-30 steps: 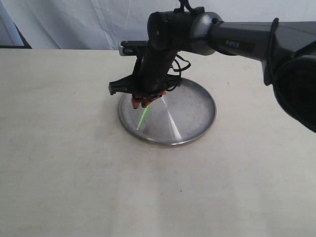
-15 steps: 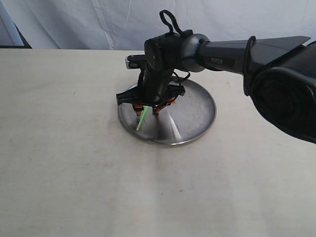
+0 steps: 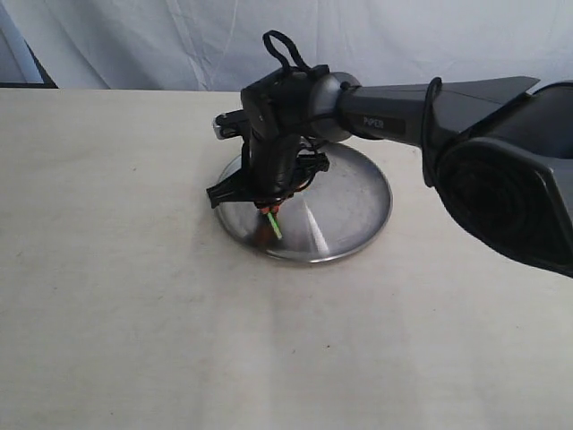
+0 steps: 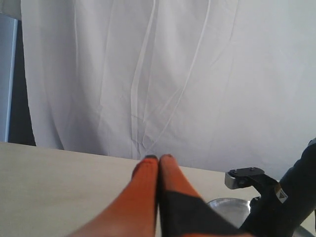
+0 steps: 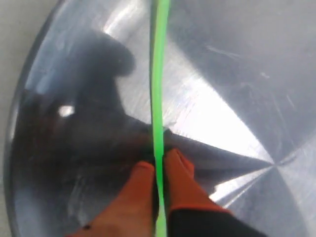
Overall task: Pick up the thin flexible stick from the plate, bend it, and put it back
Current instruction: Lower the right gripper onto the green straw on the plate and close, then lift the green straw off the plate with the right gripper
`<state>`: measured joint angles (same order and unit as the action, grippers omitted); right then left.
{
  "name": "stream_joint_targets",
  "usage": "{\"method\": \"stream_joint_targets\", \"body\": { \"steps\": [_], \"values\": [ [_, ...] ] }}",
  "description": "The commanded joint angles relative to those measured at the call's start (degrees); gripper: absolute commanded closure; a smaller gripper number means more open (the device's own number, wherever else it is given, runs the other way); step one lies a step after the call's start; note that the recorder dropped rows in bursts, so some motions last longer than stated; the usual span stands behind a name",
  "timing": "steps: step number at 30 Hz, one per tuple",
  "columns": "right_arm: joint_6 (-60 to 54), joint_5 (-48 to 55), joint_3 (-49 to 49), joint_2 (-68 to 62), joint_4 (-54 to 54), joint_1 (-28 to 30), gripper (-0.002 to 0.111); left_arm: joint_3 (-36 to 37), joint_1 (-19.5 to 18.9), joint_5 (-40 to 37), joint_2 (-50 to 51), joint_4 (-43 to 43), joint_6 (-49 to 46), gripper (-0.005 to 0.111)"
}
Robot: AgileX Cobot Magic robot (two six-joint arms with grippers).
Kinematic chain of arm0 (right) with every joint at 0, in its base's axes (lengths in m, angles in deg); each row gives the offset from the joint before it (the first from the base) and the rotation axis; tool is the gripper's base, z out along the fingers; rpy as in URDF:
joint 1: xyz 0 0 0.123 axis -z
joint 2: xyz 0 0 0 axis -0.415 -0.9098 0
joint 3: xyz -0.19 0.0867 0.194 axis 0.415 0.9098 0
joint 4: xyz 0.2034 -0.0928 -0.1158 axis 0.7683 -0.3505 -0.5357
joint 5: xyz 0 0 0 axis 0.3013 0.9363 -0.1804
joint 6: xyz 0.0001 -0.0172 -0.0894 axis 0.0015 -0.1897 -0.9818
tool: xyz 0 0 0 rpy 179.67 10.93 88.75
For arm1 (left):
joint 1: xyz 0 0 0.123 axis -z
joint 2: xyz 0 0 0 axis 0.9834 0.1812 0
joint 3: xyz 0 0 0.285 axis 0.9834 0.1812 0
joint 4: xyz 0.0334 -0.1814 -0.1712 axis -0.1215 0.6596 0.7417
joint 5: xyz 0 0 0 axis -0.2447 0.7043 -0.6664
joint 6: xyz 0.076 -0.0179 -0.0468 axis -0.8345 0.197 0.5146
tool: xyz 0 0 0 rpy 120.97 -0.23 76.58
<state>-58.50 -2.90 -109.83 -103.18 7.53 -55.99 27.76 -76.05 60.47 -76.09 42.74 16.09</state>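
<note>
The thin flexible stick (image 5: 159, 74), a neon-green strand, runs straight out between the orange fingers of my right gripper (image 5: 159, 165), which is shut on it. In the exterior view the right gripper (image 3: 267, 215) points down over the near left part of the steel plate (image 3: 354, 210), and a short length of the stick (image 3: 275, 226) shows below its tips. The plate (image 5: 227, 69) fills the right wrist view under the stick. My left gripper (image 4: 158, 158) is shut with nothing in it, above the table beside the plate (image 4: 228, 208). It is out of the exterior view.
The right arm (image 3: 421, 98) stretches in from the right, over the plate. A white cloth (image 3: 134, 40) hangs behind the beige table (image 3: 134, 296). The right arm's wrist (image 4: 289, 197) stands well away from the left gripper.
The right gripper, with fingers apart astride the stick half a second ago, has dropped lower, shifted slightly left and shut on the stick. The stick's visible end now slants the other way.
</note>
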Motion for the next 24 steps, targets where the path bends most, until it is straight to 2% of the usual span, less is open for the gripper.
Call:
{"method": "stream_joint_targets", "body": {
  "steps": [1, 11, 16, 19, 24],
  "values": [
    [-1.63, 4.75, 0.92, -2.51, 0.26, 0.12, 0.108, 0.19, 0.01, 0.65, -0.46, -0.39, -0.03, 0.107],
    [-1.70, 5.29, 1.04, 5.96, -4.53, 0.12, 0.109, 0.19, 0.01, 0.65, -0.46, -0.39, -0.03, 0.107],
    [-1.59, 7.06, 5.02, 11.65, -9.46, 0.12, 0.109, 0.19, 0.01, 0.65, -0.46, -0.39, -0.03, 0.107],
    [-1.59, 6.86, 11.16, 16.04, -11.62, 0.12, 0.109, 0.19, 0.01, 0.65, -0.46, -0.39, -0.03, 0.107],
    [-1.50, -2.64, 28.27, 26.77, -8.35, 3.45, 0.109, 0.19, 0.22, 0.68, -0.51, -0.39, -0.03, 0.107]
  ]
}}
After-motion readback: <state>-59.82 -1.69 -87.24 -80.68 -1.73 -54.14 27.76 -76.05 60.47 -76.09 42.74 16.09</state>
